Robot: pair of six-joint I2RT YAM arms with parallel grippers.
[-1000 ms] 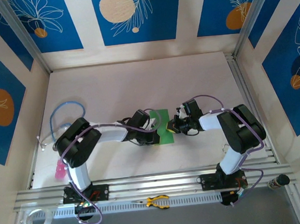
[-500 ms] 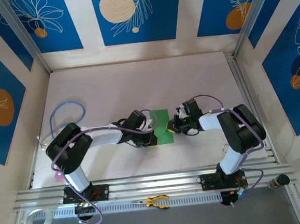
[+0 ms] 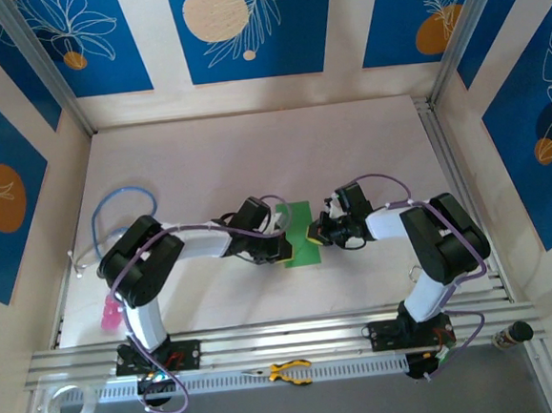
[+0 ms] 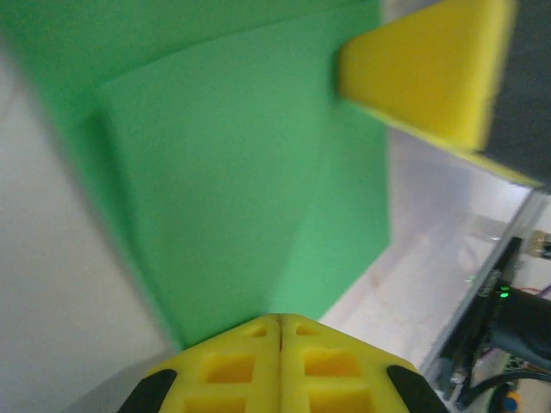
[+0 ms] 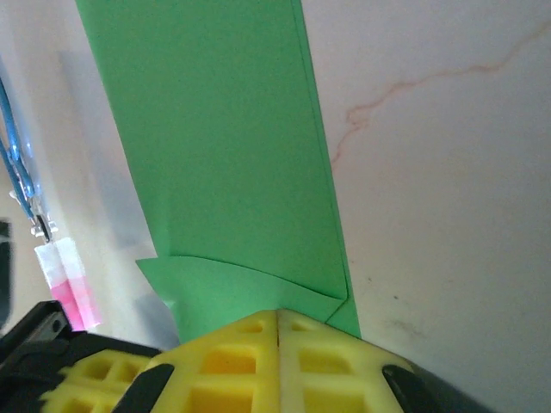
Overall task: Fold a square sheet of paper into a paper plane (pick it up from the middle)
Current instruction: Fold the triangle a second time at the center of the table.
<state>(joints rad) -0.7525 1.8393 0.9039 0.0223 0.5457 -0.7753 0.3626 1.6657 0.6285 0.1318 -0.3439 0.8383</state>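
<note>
Paper, a bright green sheet with one folded flap, is lying mid-table between both arms. The left gripper is sitting fully closed at its left edge, and the right gripper, likewise closed, is touching its right edge.

No text, label, brand or number can be read in any of your views. The wall panels carry only white leaf outlines and orange and cream discs. The square sheet of paper is plain green, unmarked. In your left wrist view the dark hardware with a green light is blurred; any marking there is possibly present but unreadable.
</note>
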